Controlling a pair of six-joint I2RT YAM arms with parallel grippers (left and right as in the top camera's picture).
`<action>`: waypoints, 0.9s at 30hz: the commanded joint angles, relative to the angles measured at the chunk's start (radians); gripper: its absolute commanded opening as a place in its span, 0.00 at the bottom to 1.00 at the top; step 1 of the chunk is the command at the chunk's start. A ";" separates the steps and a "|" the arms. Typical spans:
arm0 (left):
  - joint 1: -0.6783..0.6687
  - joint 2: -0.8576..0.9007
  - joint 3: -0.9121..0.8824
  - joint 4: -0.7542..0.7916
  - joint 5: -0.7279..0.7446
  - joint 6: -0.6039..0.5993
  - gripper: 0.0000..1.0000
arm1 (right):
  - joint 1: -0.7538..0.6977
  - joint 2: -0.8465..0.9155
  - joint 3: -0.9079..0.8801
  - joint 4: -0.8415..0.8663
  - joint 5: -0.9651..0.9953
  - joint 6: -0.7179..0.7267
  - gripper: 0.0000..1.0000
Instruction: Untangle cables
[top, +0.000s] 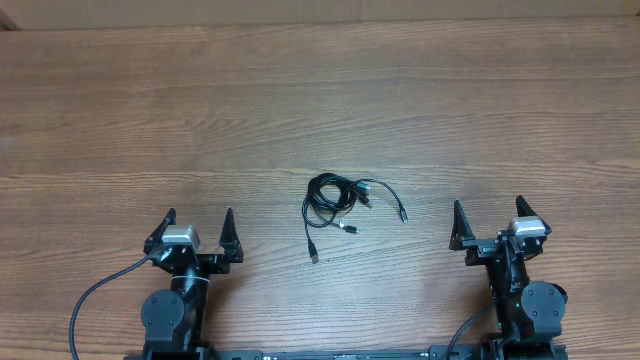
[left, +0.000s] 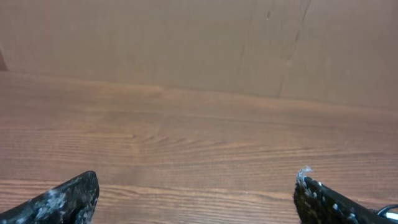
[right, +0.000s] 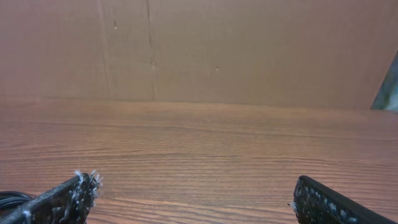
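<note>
The cables (top: 335, 200) lie as a small tangled bundle of thin black cords at the middle of the wooden table, with plug ends trailing down to the front and out to the right. A sliver of black cable shows at the lower left edge of the right wrist view (right: 9, 198) and at the lower right corner of the left wrist view (left: 390, 211). My left gripper (top: 198, 222) is open and empty, near the front edge, left of the bundle. My right gripper (top: 488, 214) is open and empty, right of the bundle. Both wrist views show bare wood between the open fingers (left: 196, 186) (right: 194, 190).
The wooden table (top: 320, 110) stretches far behind the bundle. A brown cardboard wall (left: 186, 43) stands along the table's back edge. A thin black cord (top: 95, 295) runs from the left gripper.
</note>
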 joint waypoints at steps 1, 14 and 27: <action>0.004 -0.008 -0.004 0.002 0.011 -0.006 1.00 | -0.005 -0.012 -0.011 0.006 -0.006 -0.003 1.00; 0.004 -0.008 0.015 -0.014 0.102 -0.146 1.00 | -0.004 -0.011 -0.010 0.016 -0.125 0.160 1.00; 0.004 0.156 0.212 -0.092 0.106 -0.108 1.00 | -0.004 0.145 0.134 -0.174 -0.111 0.184 1.00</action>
